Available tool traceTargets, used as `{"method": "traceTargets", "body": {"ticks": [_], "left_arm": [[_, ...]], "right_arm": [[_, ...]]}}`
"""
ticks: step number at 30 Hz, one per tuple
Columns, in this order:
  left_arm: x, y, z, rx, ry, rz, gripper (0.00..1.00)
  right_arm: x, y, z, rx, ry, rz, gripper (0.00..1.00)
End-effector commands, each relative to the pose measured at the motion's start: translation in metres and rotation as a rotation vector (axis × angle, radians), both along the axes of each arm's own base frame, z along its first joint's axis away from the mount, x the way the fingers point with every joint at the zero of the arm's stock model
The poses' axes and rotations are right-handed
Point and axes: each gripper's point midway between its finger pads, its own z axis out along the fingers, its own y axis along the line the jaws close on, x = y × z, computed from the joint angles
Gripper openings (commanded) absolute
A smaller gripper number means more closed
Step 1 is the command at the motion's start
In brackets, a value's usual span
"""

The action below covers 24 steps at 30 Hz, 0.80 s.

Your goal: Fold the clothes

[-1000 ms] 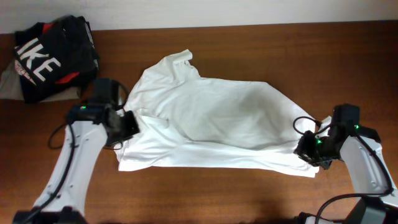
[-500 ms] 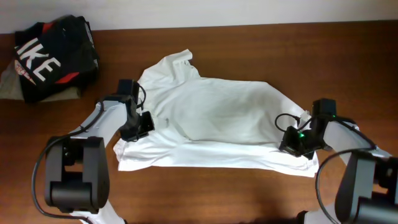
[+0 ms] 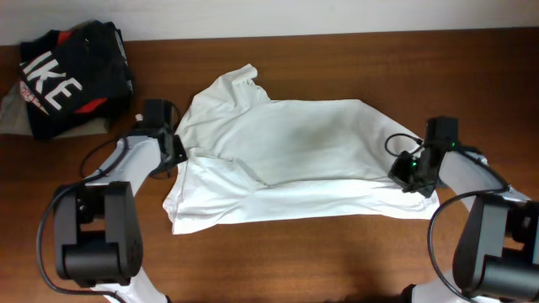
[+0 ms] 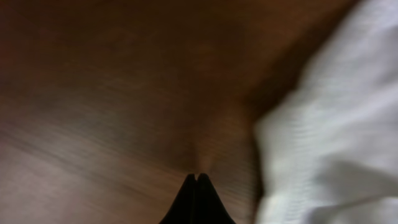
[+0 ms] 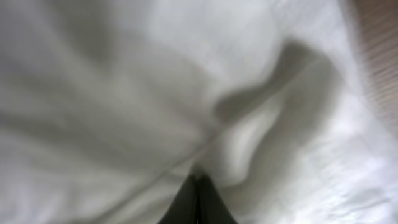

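Observation:
A white t-shirt (image 3: 295, 160) lies spread and wrinkled on the brown table (image 3: 295, 261). My left gripper (image 3: 174, 153) is at the shirt's left edge. In the left wrist view it (image 4: 196, 178) is shut, tips over bare wood, and the shirt (image 4: 323, 124) lies just to its right. My right gripper (image 3: 406, 172) is on the shirt's right end. In the right wrist view it (image 5: 198, 177) is shut where a fold of the shirt (image 5: 124, 93) runs into the tips. That view is blurred.
A pile of black clothes with white lettering (image 3: 72, 76) sits at the back left corner, on top of a pale garment (image 3: 10, 118). The table's far edge meets a white wall.
Both grippers moved toward the back of the table. The shirt's front edge shifted back with them, and its lower left corner now hangs lower than the right.

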Motion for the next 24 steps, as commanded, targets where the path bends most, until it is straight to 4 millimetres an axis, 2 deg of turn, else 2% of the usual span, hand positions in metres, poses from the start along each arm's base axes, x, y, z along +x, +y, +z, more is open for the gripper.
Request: {"method": "traceTargets", "body": {"ticks": [1,3,4,5,6,7,9,13,14,16,20,22,24], "left_arm": [[0.007,0.018,0.039,0.041,-0.046,0.038,0.01],[0.008,0.008,0.082,0.021,-0.125,0.016,0.01],[0.008,-0.004,0.098,-0.014,-0.163,-0.018,0.01],[0.007,-0.018,0.110,-0.063,-0.189,-0.057,0.01],[0.000,-0.047,0.118,-0.167,-0.193,-0.124,0.02],[-0.012,-0.071,0.115,-0.249,-0.145,-0.174,0.02],[-0.034,-0.097,0.100,-0.321,-0.040,-0.223,0.02],[-0.071,-0.124,0.051,-0.322,0.157,-0.282,0.01],[-0.077,-0.127,0.038,-0.318,0.202,-0.288,0.01],[-0.080,-0.128,0.019,-0.314,0.257,-0.284,0.01],[-0.097,-0.123,-0.022,-0.293,0.408,-0.255,0.01],[-0.103,-0.113,-0.033,-0.252,0.453,-0.240,0.01],[-0.109,-0.100,-0.033,-0.206,0.487,-0.219,0.01]], "right_arm": [[0.026,-0.032,0.052,-0.152,-0.003,-0.009,0.04],[0.035,-0.034,0.090,-0.153,-0.016,-0.009,0.07],[0.034,-0.033,0.103,-0.148,-0.010,-0.007,0.23],[0.030,-0.031,0.113,-0.141,0.012,0.005,0.56],[0.019,-0.024,0.117,-0.114,0.053,0.070,0.85],[0.008,-0.018,0.114,-0.084,0.095,0.093,0.92],[-0.009,-0.007,0.101,-0.026,0.158,0.102,0.90],[-0.049,0.011,0.049,0.028,0.278,0.142,0.30],[-0.056,0.016,0.035,0.048,0.281,0.142,0.24],[-0.064,0.023,0.016,0.080,0.276,0.136,0.22],[-0.079,0.025,-0.012,0.076,0.281,0.108,0.22],[-0.085,0.025,-0.023,0.073,0.282,0.046,0.22],[-0.088,0.022,-0.025,0.065,0.291,-0.011,0.13]]}}
